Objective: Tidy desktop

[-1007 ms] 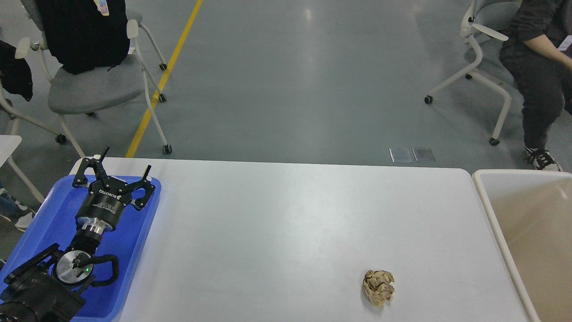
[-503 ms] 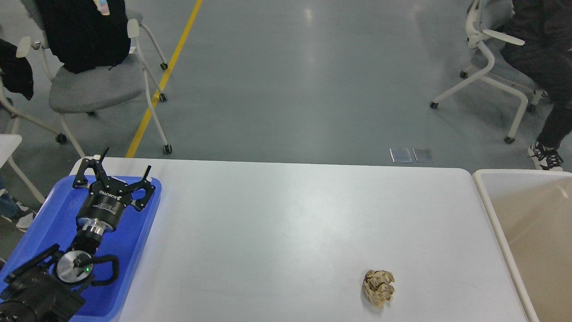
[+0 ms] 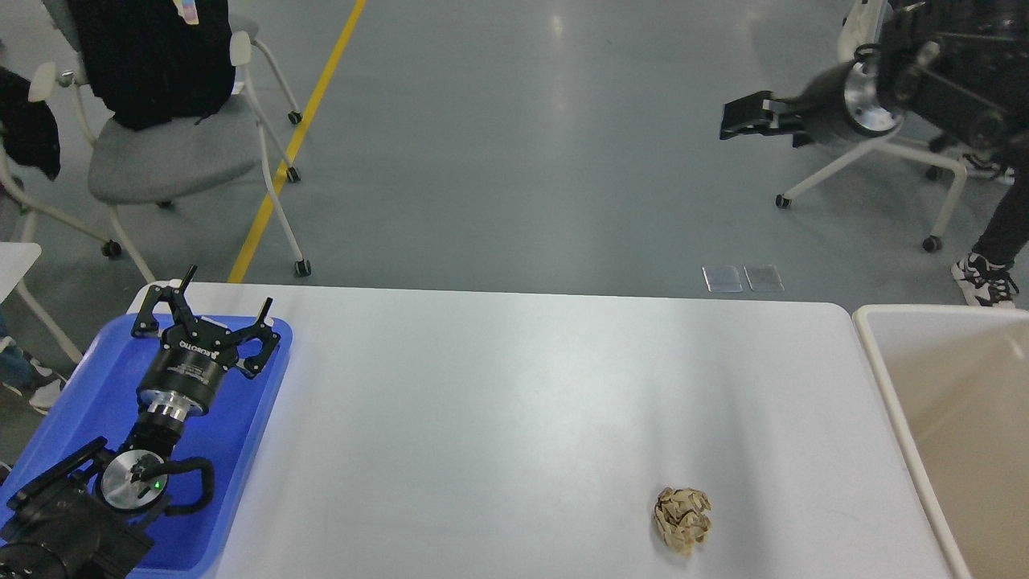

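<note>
The white desktop [image 3: 514,386] fills the lower half of the head view. A crumpled tan paper ball [image 3: 682,520] lies on it near the front right. My left gripper [image 3: 225,296] is open and empty over the far end of the blue tray [image 3: 84,386] at the left, far from the ball. My right gripper [image 3: 744,117] is high at the top right, over the floor beyond the table. It is seen side-on and dark, so I cannot tell its fingers apart.
A beige open bin with a cream rim [image 3: 883,378] stands against the table's right end. A grey chair with a black jacket [image 3: 161,121] stands at the back left, and a white chair and a person's leg [image 3: 997,225] at the back right.
My right arm has come into view at the top right, in front of the white chair. The seated person has shifted further right. The left arm and the paper ball have not moved.
</note>
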Tool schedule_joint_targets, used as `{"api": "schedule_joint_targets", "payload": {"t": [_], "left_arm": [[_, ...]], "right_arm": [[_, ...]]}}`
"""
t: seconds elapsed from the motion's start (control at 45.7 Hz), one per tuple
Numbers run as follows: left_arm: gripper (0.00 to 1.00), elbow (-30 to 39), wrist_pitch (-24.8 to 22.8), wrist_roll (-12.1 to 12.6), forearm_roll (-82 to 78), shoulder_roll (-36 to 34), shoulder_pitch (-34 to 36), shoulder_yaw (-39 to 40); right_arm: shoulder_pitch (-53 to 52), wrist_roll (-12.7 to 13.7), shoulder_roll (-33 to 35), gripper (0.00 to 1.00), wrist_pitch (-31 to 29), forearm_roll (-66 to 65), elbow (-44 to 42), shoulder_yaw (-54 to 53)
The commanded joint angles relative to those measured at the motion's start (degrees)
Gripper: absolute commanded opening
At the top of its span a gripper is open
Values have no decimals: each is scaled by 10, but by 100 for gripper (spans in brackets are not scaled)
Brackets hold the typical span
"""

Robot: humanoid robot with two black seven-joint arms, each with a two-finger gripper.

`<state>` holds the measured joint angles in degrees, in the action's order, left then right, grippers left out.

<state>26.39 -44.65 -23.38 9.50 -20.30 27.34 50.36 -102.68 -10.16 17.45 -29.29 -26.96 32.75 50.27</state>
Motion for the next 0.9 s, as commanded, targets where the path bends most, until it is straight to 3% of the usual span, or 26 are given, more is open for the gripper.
{"api": "schedule_joint_targets", "payload": {"t": [0.0, 0.066, 0.153, 0.306, 0.503, 0.744, 0.875], "left_arm": [[99, 0, 0, 0, 0, 0, 0, 0], [99, 0, 0, 0, 0, 0, 0, 0], [99, 0, 0, 0, 0, 0, 0, 0], [99, 1, 0, 0, 0, 0, 0, 0], [99, 0, 0, 0, 0, -1, 0, 0], [99, 0, 0, 0, 0, -1, 0, 0], [99, 0, 0, 0, 0, -1, 0, 0]], "right_arm": [[-60, 130, -119, 100, -31, 51, 57, 28], [-64, 184, -133, 100, -37, 77, 70, 29], [-76, 223, -136, 100, -62, 94, 98, 33], [-95, 224, -134, 100, -118, 93, 151, 68], [-98, 227, -124, 100, -130, 96, 167, 115], [-104, 232, -32, 100, -131, 106, 240, 120], [-104, 265, 31, 100, -126, 134, 288, 120]]}}
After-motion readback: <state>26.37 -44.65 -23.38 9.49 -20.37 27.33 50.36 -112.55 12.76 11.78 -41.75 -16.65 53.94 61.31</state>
